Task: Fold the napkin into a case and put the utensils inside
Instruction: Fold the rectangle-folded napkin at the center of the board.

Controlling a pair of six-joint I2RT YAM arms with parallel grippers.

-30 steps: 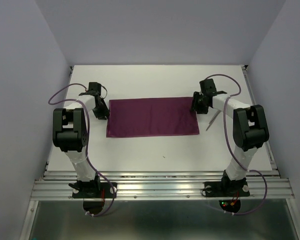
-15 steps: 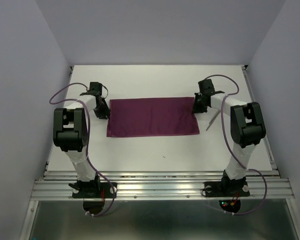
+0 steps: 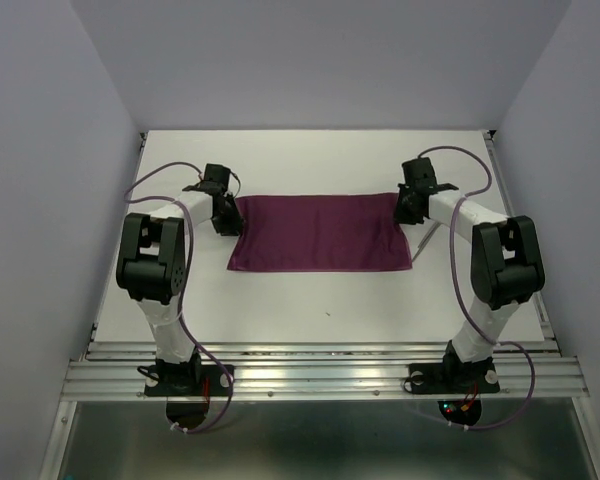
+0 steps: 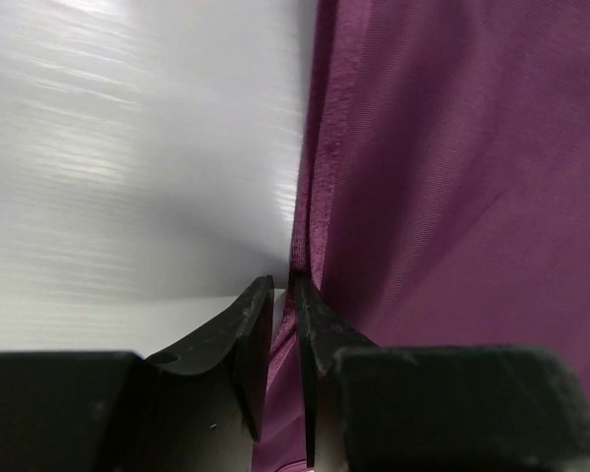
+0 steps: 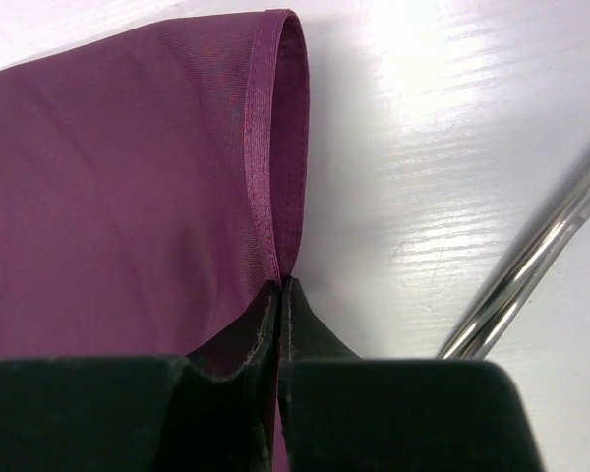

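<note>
Both arms have shifted the napkin (image 3: 320,232) toward the right of the overhead frame, and the right hand (image 3: 406,212) has pinched shut on its right hem. Our left hand (image 3: 228,222) is still slightly open around the opposite hem. We see the cloth lying mid-frame on the counter (image 3: 310,300), long axis left to right, between both hands (one at each short end). Two silver utensils lie just right of the right hand, close enough to snag the coming fold.
</note>
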